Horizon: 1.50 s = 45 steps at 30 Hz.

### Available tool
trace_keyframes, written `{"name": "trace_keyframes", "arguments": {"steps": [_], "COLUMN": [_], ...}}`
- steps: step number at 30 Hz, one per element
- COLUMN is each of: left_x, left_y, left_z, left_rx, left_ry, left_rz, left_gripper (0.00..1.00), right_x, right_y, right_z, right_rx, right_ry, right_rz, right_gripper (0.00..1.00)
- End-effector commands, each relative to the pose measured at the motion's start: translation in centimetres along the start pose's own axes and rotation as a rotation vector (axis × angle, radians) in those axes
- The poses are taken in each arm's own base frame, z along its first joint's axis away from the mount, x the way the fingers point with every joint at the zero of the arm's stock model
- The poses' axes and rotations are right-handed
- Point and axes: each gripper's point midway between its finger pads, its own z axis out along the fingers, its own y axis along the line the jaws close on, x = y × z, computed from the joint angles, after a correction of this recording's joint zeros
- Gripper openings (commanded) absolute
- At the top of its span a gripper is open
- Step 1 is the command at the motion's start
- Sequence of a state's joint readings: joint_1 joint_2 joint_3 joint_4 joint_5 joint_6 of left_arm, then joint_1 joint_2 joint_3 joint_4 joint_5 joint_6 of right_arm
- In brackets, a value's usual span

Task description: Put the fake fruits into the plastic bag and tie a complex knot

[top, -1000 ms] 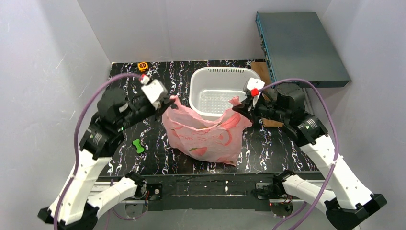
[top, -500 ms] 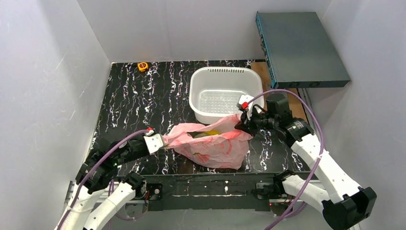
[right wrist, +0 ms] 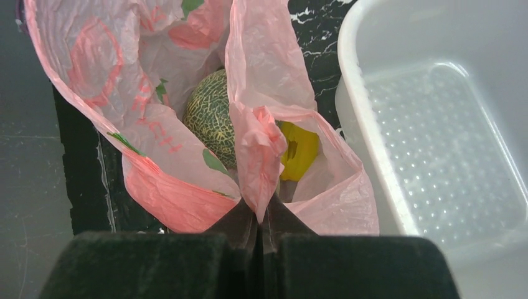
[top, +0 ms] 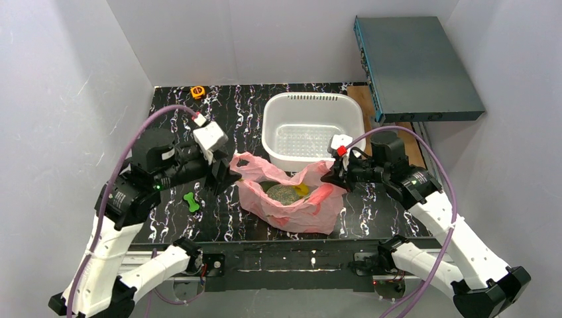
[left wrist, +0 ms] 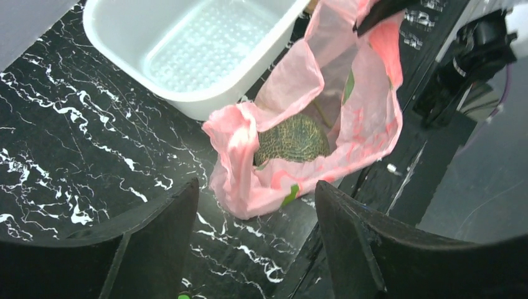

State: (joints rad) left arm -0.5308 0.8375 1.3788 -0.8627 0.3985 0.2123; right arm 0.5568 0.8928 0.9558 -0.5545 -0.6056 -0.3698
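While my left arm reaches in over the black marbled table (top: 232, 106), a small green bone-shaped toy (top: 191, 201) lies on the tabletop just beneath it. My left gripper (top: 224, 175) has its jaws spread wide and grasps nothing. From its wrist camera, the pink plastic bag (left wrist: 373, 118) lies just beyond the two fingers. The bag's nearest rolled edge is close to them, but I cannot see it touching either one.

The bag sits on the table near the front edge, between my two grippers, with its mouth gaping upward. Inside it rests the netted grey-green melon (top: 283, 193), low in the middle. The small yellow fruit (right wrist: 299, 149) lies beside the melon, on the side toward the basket. A fold of plastic hangs between them, so I cannot tell whether they touch.

Just behind the bag stands the white perforated basket (top: 311, 99), its dotted floor in plain view.

My right gripper (right wrist: 258, 215) is clenched on a gathered strip of the bag's right-hand rim, pinching it tight and holding that side up. A flat grey box (top: 417, 63) lies at the far right.
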Motion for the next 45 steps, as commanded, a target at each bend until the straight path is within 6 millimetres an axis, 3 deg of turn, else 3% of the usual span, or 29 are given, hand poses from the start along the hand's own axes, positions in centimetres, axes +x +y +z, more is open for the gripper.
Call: {"name": "trace_keyframes", "arguments": {"steps": [1, 6, 12, 14, 16, 21, 25, 27, 29, 31, 33, 37, 39, 40, 42, 45], "left_x": [-2.6, -5.9, -7.8, -7.6, -6.5, -5.2, -3.3, -2.4, -1.6, -1.4, -2.8, -10.7, -14.2, -16.0, -15.8, -13.3], "left_y": [0.6, 0.0, -0.2, -0.6, -1.8, -0.4, -0.1, 0.2, 0.7, 1.1, 1.6, 3.5, 4.7, 5.4, 5.9, 4.7], "left_z": [-0.8, -0.8, 1.4, 2.1, 1.6, 2.7, 3.8, 4.1, 4.2, 3.9, 3.5, 1.4, -0.3, -1.2, -1.7, -1.8], "left_rx": [-0.046, 0.02, 0.135, 0.208, 0.306, 0.267, 0.277, 0.266, 0.239, 0.21, 0.165, 0.066, -0.049, -0.104, -0.146, -0.109], "left_ry": [-0.025, -0.051, 0.01, 0.062, 0.136, 0.2, 0.321, 0.362, 0.389, 0.399, 0.336, -0.105, -0.347, -0.454, -0.451, -0.39], "left_rz": [-0.107, -0.12, -0.078, -0.035, 0.001, 0.034, 0.032, 0.033, 0.038, 0.047, 0.02, -0.139, -0.067, -0.013, 0.014, 0.086], "left_gripper": [0.69, 0.74, 0.75, 0.71, 0.69, 0.71, 0.65, 0.5, 0.22, 0.0, 0.0, 0.0, 0.0, 0.0, 0.0, 0.0], "right_x": [-2.6, -3.0, -3.4, -3.5, -3.6, -3.9, -3.7, -3.6, -3.3, -3.4, -3.6, -6.3, -8.2, -8.1, -7.5, -5.6], "right_y": [0.7, 1.0, 1.1, 1.2, 1.3, 1.2, 1.1, 1.1, 1.0, 0.7, -0.2, -3.6, -6.3, -7.6, -9.8, -10.8], "right_z": [-1.1, -1.2, -1.4, -1.5, -1.6, -1.6, -1.6, -1.7, -1.7, -1.8, -1.8, -2.7, -4.0, -4.5, -5.6, -6.4], "right_rx": [-0.015, -0.023, -0.026, -0.028, -0.028, -0.025, -0.018, -0.012, -0.004, 0.016, 0.061, 0.199, 0.297, 0.33, 0.395, 0.43], "right_ry": [-0.064, -0.074, -0.083, -0.084, -0.089, -0.094, -0.088, -0.086, -0.08, -0.08, -0.079, -0.104, -0.102, -0.073, -0.022, 0.033], "right_rz": [-0.049, -0.067, -0.082, -0.083, -0.086, -0.09, -0.087, -0.088, -0.086, -0.082, -0.082, -0.107, -0.092, -0.057, -0.003, 0.017], "right_gripper": [0.01, 0.01, 0.01, 0.01, 0.01, 0.01, 0.01, 0.01, 0.01, 0.01, 0.01, 0.01, 0.01, 0.01, 0.01, 0.01]}}
